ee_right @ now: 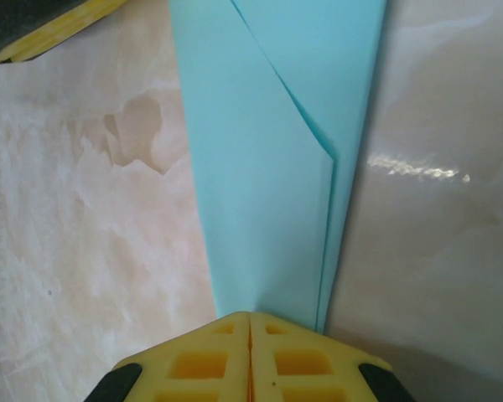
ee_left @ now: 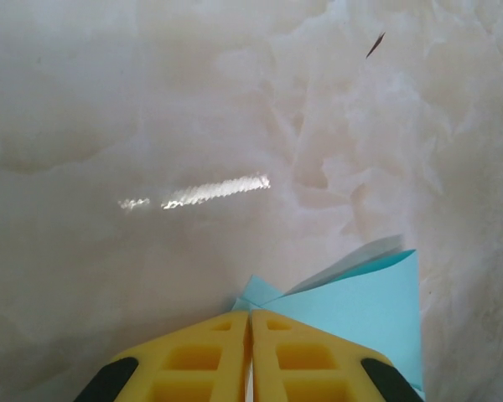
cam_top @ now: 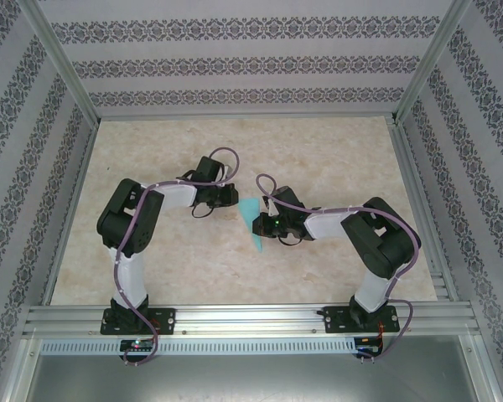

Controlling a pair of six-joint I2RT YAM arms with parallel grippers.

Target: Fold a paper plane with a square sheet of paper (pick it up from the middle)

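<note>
Right gripper (ee_right: pixel 250 320) pinched the paper plane (ee_right: pixel 260 184), left gripper (ee_left: pixel 250 315) pressed together at its corner, so creasing needed steady, even tension.

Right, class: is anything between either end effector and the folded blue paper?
Nothing visible. The right end effector is shut on the paper plane, and the left end effector is shut on another edge.
</note>
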